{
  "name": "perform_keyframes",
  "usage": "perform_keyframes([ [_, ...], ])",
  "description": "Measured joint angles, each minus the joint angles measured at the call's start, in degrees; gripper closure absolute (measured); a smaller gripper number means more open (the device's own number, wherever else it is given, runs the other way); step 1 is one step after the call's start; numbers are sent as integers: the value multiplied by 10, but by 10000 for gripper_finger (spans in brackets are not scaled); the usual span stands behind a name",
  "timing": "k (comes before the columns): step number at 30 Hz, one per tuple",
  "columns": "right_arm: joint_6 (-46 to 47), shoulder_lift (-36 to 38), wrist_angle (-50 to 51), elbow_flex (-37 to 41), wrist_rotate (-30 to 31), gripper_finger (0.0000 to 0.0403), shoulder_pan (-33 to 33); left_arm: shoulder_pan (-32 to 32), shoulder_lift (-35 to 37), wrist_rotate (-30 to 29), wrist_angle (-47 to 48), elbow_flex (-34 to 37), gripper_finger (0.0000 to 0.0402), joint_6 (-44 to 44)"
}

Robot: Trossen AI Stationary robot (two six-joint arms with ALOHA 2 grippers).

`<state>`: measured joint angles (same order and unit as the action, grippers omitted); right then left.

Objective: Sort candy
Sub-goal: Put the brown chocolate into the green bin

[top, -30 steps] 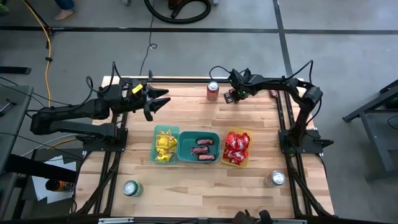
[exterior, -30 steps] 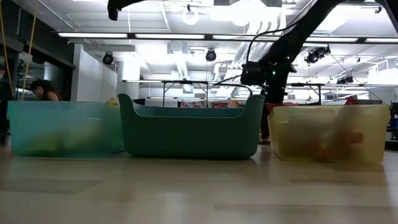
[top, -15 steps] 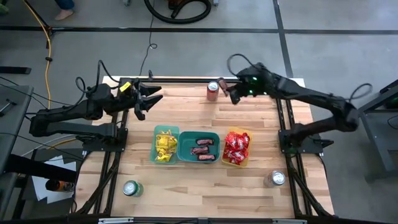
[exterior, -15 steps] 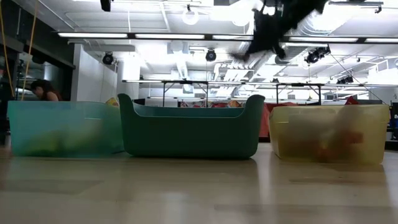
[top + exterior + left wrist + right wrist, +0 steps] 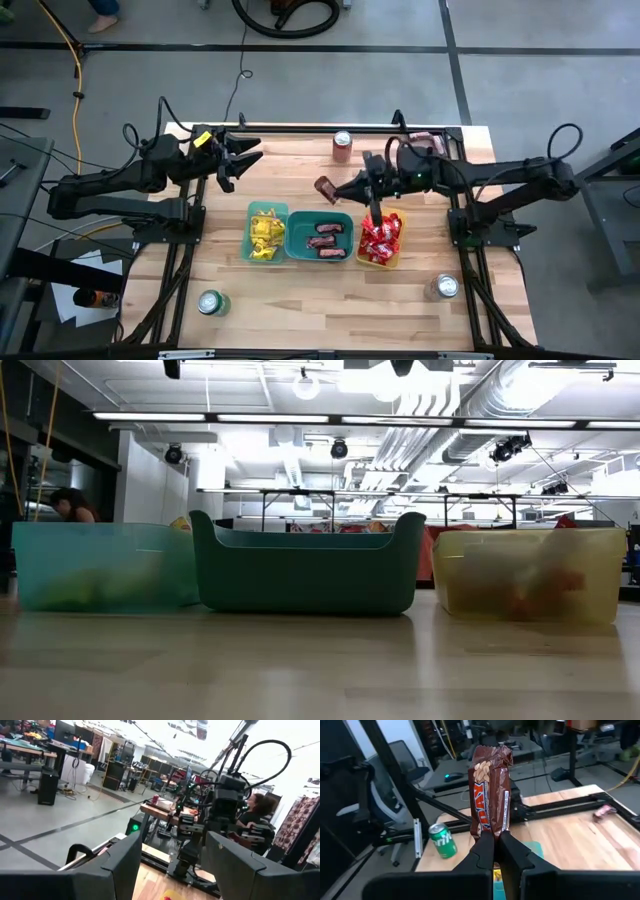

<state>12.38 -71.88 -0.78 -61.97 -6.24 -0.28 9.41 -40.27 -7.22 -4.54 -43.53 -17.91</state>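
Observation:
A dark brown candy bar is in my right gripper, which is shut on it above the table's middle, just beyond the teal bin. That bin holds brown bars. The green bin holds yellow packets, and the yellow bin holds red packets. More brown candies lie flat on the wood. My left gripper hovers open over the far left of the table, with nothing between its fingers. My right gripper pinches one end of the bar between its two fingertips. The fingers reach in roughly level from the table's right side. The rest of the bar sticks out past the fingertips, wrapper face toward the camera, lifted clear of table and bins.
A red can stands at the far edge. A green can is near left and a silver can near right. The three bins stand side by side across the table's middle. Bare wood lies in front of them.
My right gripper has swung from the far edge beside the red can toward the table's middle. It rose and turned from pointing down to about level. The brown bar has come up off the table with it and now hangs just beyond the teal bin.

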Motion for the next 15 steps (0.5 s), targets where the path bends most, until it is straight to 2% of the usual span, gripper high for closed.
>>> perform_keyframes([
  [8,27,-2,-4,0,-1,401,0,0,-1,0,2,0,195,0],
  [12,53,-28,18,-1,-41,401,16,0,-1,-1,3,0,195,6],
  [15,56,-56,36,0,-45,401,36,0,-1,-1,4,0,195,6],
])
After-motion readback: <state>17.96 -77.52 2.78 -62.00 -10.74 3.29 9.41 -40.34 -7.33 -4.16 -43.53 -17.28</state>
